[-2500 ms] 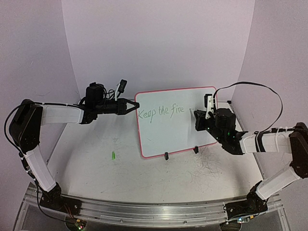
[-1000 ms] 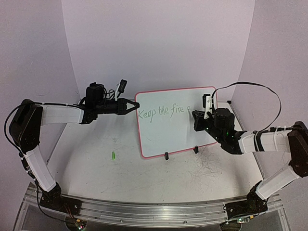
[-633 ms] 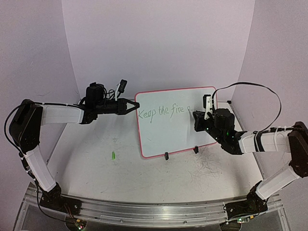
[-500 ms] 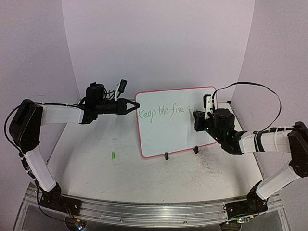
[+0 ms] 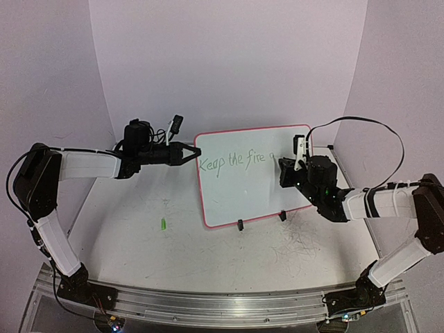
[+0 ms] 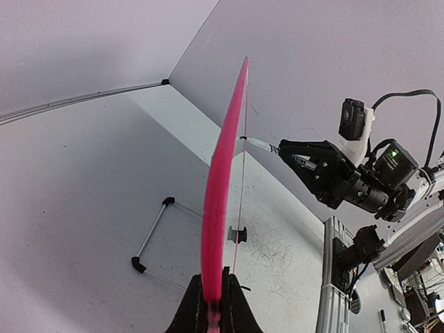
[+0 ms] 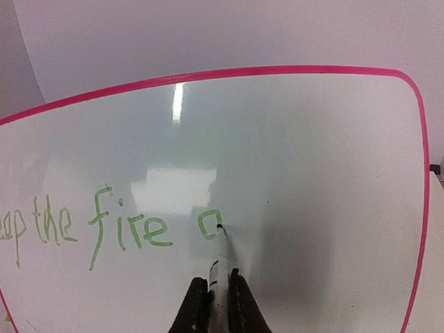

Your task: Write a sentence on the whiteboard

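The whiteboard (image 5: 253,177) stands upright on two black clip feet, white with a red-pink rim. The green sentence (image 5: 232,161) on it reads "Keep the fire" plus the round of a started letter. My left gripper (image 5: 189,153) is shut on the board's left rim, which shows edge-on in the left wrist view (image 6: 216,208). My right gripper (image 5: 286,168) is shut on a white marker (image 7: 218,267). The marker's tip touches the board at the right side of the new round stroke (image 7: 208,225), after "fire" (image 7: 128,227).
A small green marker cap (image 5: 164,224) lies on the table left of the board. Scribble marks (image 5: 298,243) cover the table in front of the right arm. A thin wire stand (image 6: 156,232) lies behind the board. Purple walls close in on three sides.
The right gripper has moved the marker a little to the left, still past "fire", and drawn the round part of a new letter. The left gripper and the board have not moved.
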Available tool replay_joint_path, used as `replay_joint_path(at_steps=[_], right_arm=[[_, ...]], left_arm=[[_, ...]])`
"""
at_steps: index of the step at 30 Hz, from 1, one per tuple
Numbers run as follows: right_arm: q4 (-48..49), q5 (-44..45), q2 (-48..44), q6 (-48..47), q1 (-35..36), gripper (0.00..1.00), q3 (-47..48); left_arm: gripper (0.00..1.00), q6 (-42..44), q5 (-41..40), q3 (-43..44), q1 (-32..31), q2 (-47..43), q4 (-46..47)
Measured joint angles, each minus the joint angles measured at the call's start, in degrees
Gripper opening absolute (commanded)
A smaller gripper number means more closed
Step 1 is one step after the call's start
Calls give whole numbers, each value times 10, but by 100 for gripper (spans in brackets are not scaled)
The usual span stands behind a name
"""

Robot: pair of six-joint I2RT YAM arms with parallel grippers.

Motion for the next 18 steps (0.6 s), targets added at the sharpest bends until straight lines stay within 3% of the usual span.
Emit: replay_joint_path(at_steps=[18], right_arm=[[6, 5, 3, 6, 0, 0, 4]], left_arm=[[0, 0, 0, 3, -1, 0, -4]])
